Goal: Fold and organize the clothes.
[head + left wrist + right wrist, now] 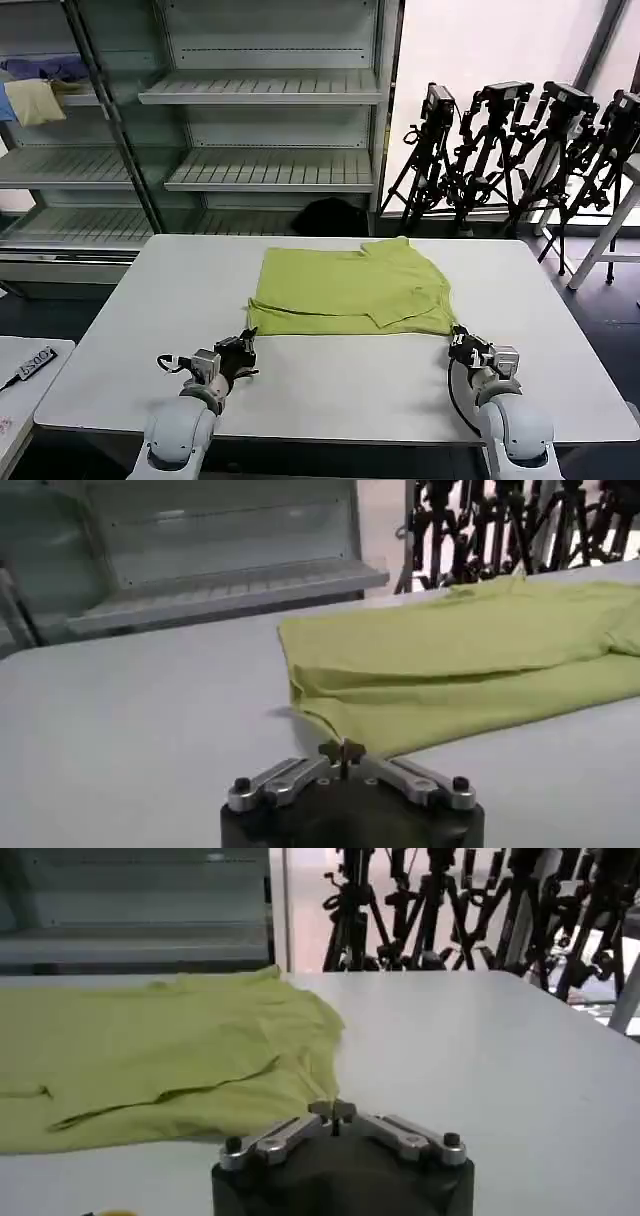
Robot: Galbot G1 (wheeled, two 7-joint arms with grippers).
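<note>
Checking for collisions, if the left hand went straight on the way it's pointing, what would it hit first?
Probably the near left corner of the T-shirt. The left hand, fingers shut, points right at that folded edge, and little bare table lies between, though depth is hard to judge.

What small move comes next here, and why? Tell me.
Probably lift both near corners and carry them toward the far edge. The T-shirt lies partly folded on the table; the left gripper and right gripper each sit shut at a near corner, seemingly pinching the hem.
</note>
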